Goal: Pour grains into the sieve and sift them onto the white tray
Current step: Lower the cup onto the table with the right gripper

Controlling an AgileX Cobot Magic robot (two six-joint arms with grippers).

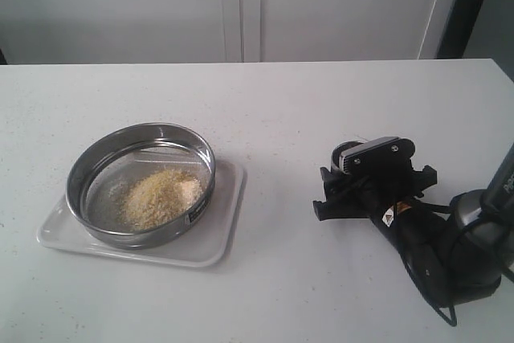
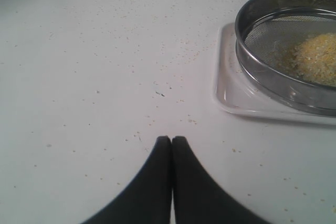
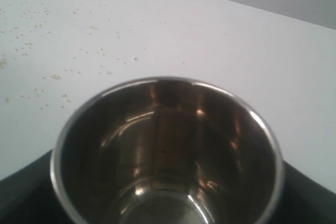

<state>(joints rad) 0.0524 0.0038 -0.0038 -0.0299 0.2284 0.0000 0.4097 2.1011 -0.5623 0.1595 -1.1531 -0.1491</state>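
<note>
Exterior view, sieve (image 1: 100, 190) within white tray (image 1: 221, 222), left pincer (image 2: 171, 139) closed, right pincer (image 1: 357, 162) clasping cup (image 3: 168, 150)

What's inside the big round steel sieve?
A heap of golden-yellow and pale grains lies on the mesh of the round steel-rimmed sieve. Anything sifted through onto the flat white tray underneath is covered.

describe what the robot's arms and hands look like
The right arm is black with a rounded grey joint, looped black cables, a small orange-and-white sticker and a silver-topped camera block. The left hand has two smooth black fingers tapering to rounded tips.
</note>
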